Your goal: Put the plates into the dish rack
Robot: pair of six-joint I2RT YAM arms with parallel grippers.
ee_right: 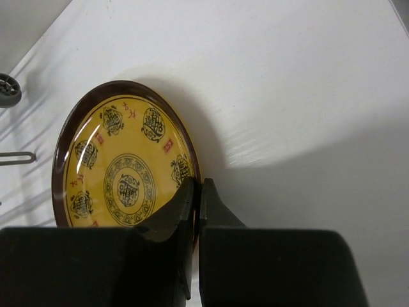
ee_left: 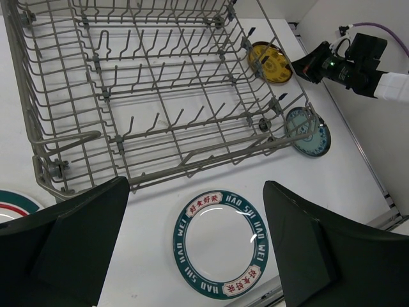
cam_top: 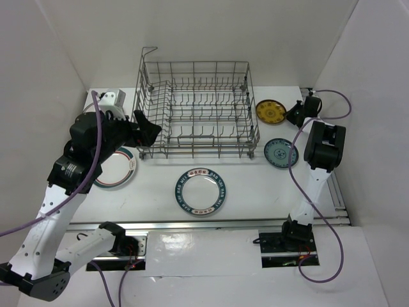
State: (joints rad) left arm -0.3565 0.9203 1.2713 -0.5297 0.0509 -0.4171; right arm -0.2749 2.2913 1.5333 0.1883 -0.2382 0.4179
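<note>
- Right gripper (ee_right: 197, 184) clenched on yellow plate (ee_right: 121, 173) at its rim, right of dish rack (ee_left: 160, 96).
- Left gripper (ee_left: 195, 185) released, jaws wide, above near-left corner of dish rack.

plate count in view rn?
4: yellow plate right of the dish rack; teal-blue plate just nearer; lettered-rim plate before the rack; teal-rimmed plate half under the left arm. Others may be hidden.

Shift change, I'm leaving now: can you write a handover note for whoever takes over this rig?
Right gripper: shut on the rim of the round yellow patterned plate, right of the grey wire dish rack.
Left gripper: open, empty, by the rack's near-left corner.
On table: round teal-blue plate, white lettered-rim plate, white teal-ringed plate.
Done: nothing racked.
To do: rack all plates.
</note>
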